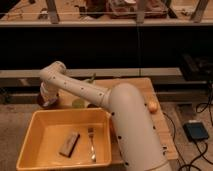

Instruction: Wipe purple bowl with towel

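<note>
My white arm (125, 120) reaches from the lower right across the wooden table (135, 86) to its far left end. The gripper (48, 98) points down there, over a small dark round thing (44, 103) at the table's left edge. That thing may be the purple bowl, but the gripper covers most of it. I cannot make out a towel; it may be hidden under the gripper.
A yellow bin (30, 145) stands at the front, holding a fork (91, 142) and a brown block (69, 144). A green cup (78, 103) stands behind the bin, next to my arm. A small orange ball (152, 105) lies at the table's right. A dark shelf runs behind.
</note>
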`<state>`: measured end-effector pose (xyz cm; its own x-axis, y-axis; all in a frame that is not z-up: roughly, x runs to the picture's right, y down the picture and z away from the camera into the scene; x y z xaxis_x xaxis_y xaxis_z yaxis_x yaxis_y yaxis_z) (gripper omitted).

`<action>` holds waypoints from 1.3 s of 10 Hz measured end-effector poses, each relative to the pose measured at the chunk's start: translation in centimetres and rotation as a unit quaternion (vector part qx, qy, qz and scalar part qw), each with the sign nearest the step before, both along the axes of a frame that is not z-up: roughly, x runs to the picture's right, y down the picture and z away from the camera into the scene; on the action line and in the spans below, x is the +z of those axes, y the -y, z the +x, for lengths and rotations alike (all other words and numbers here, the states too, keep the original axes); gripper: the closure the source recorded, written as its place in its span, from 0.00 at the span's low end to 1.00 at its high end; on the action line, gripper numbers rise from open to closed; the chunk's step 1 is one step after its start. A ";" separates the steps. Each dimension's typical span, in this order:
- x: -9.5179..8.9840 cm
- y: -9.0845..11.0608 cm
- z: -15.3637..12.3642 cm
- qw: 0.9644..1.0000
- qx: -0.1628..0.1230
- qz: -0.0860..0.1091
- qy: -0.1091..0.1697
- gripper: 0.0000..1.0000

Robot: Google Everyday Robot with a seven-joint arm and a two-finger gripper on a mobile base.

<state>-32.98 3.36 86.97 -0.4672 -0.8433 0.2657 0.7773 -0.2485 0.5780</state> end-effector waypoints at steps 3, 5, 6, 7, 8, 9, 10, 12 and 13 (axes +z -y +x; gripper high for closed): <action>2.1 3.4 0.6 1.000 0.016 0.015 -0.022 1.00; 3.6 4.9 -1.6 0.999 0.014 0.019 -0.028 1.00; 4.1 5.1 -2.7 0.999 0.013 0.020 -0.027 1.00; 4.6 5.2 -4.5 1.000 0.009 0.019 -0.023 1.00; 4.8 5.2 -6.0 1.000 0.005 0.019 -0.016 1.00; 4.8 5.2 -7.7 1.000 0.000 0.019 -0.005 1.00; 4.5 5.1 -8.9 1.000 -0.008 0.021 0.006 1.00; 3.1 3.8 -11.3 0.998 -0.037 0.024 0.035 1.00; 2.2 3.0 -11.7 0.997 -0.049 0.025 0.045 1.00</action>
<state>-44.72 0.36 89.19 -0.5684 -0.8035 0.1767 0.6928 -0.3516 0.6296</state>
